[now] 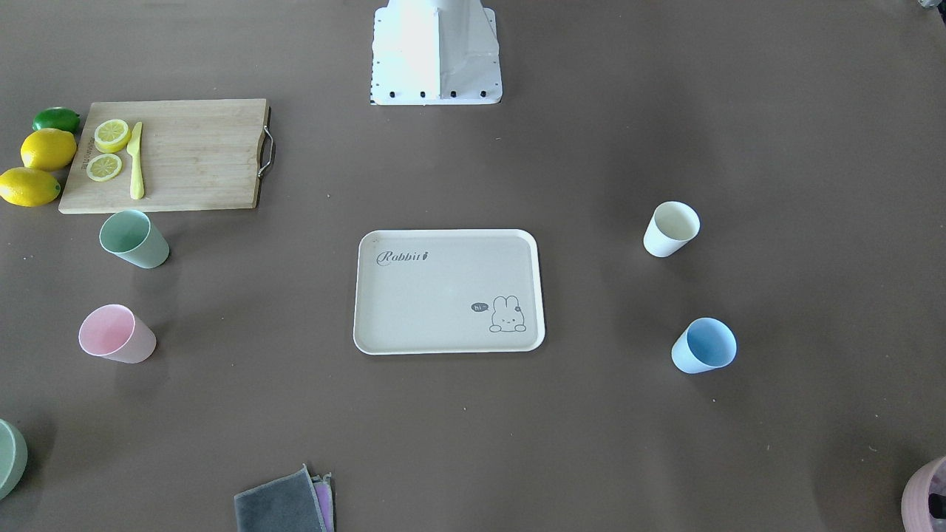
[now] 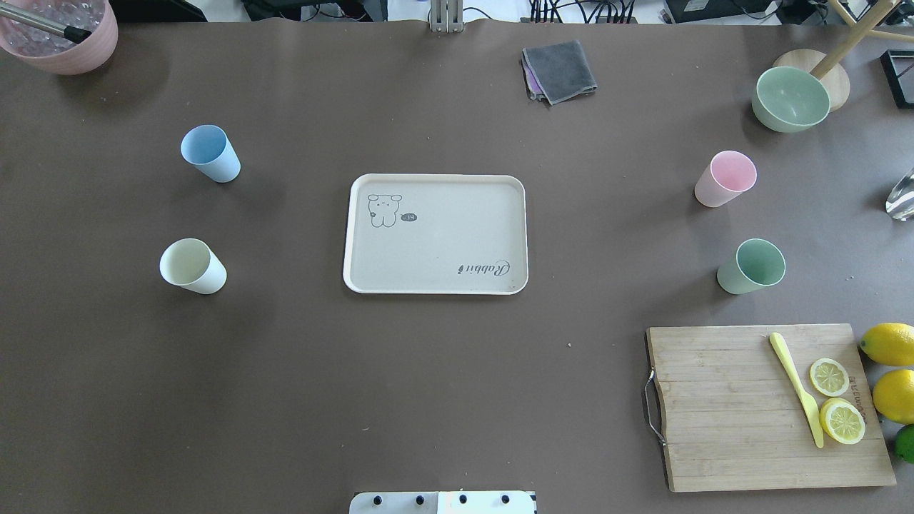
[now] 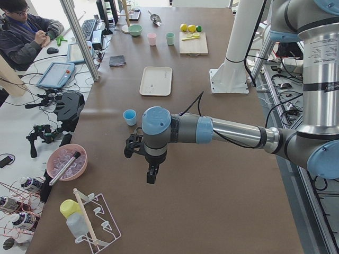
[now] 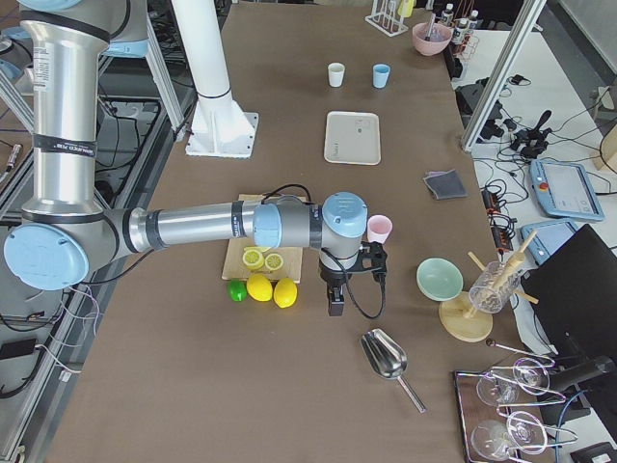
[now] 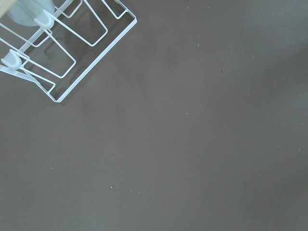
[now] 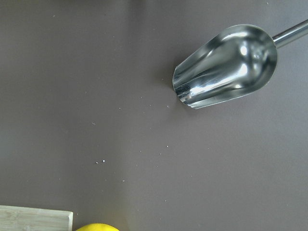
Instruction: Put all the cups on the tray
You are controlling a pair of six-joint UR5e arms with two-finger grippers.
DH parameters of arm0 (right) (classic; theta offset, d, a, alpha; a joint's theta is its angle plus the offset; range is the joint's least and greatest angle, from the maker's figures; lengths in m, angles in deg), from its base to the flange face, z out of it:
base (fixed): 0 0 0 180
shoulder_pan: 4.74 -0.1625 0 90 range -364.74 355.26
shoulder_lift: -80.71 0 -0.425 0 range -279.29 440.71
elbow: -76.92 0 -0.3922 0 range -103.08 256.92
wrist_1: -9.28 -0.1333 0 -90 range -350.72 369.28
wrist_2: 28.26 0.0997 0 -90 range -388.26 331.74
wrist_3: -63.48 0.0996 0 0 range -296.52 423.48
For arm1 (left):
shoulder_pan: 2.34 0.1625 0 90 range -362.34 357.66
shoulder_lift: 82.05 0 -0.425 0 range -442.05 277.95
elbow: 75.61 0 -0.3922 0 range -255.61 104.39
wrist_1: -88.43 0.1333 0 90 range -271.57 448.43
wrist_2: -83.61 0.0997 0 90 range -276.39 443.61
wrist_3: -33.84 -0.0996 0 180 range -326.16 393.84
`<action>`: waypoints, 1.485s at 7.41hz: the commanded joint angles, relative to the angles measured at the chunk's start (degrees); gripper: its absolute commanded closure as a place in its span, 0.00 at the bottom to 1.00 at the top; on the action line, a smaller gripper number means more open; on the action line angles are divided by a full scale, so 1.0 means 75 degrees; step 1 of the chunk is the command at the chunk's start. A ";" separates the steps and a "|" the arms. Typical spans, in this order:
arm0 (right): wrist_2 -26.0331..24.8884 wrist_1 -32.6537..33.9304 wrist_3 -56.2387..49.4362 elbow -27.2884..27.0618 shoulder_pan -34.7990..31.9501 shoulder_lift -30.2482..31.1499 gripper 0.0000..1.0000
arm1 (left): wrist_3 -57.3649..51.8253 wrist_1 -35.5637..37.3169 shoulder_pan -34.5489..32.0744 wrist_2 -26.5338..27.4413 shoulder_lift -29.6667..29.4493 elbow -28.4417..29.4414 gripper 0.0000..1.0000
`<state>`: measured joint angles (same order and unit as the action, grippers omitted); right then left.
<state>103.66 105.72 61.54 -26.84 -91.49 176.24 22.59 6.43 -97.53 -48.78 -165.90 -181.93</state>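
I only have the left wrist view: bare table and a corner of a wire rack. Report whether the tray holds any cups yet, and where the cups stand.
Observer: The tray holds nothing; all four cups stand upright on the table.
Operator: Start with the robot's left side.
Observer: The blue cup and the white cup stand left of the tray, the blue one farther from the robot's base.
Operator: Now the right side.
Observer: The pink cup and the green cup stand right of the tray, the green one nearer the cutting board.
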 commanded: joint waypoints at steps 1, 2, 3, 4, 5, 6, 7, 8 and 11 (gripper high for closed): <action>0.0012 -0.0003 0.0000 -0.0006 0.0000 0.0012 0.00 | -0.0023 0.0000 0.0011 0.0027 0.0094 -0.0051 0.02; 0.0012 -0.0003 0.0012 -0.0017 0.0012 0.0001 0.00 | -0.0023 -0.0012 0.0012 0.0027 0.0141 -0.0121 0.02; 0.0012 -0.0015 0.0000 -0.0122 0.0012 -0.0034 0.00 | -0.0023 -0.0012 0.0012 0.0027 0.0141 -0.0133 0.02; 0.0012 -0.0073 0.0000 -0.0158 0.0012 -0.0139 0.00 | -0.0023 -0.0023 0.0035 0.0027 0.0107 -0.0179 0.02; 0.0012 -0.0305 0.0000 -0.0158 0.0012 -0.0186 0.00 | -0.0012 -0.0047 0.0047 0.0039 -0.0010 -0.0192 0.02; 0.0024 -0.0621 0.0000 -0.0158 0.0012 -0.0187 0.00 | 0.0023 -0.0198 0.0035 -0.0031 -0.0104 -0.0342 0.02; 0.0012 -0.1100 0.0023 -0.0146 0.0012 -0.0187 0.00 | 0.0023 -0.0269 0.0035 -0.0020 -0.0105 -0.0437 0.02; 0.0012 -0.1673 0.0047 -0.0146 0.0012 -0.0082 0.00 | 0.0035 -0.0583 0.0023 -0.0020 -0.0140 -0.0426 0.02; 0.0011 -0.2872 0.0117 -0.0030 -0.0011 -0.0198 0.00 | 0.0082 -0.2666 0.0023 0.0004 -0.0220 0.0249 0.02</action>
<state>103.36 87.42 62.19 -27.48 -91.48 174.98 22.99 -7.52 -97.34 -48.75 -166.75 -183.05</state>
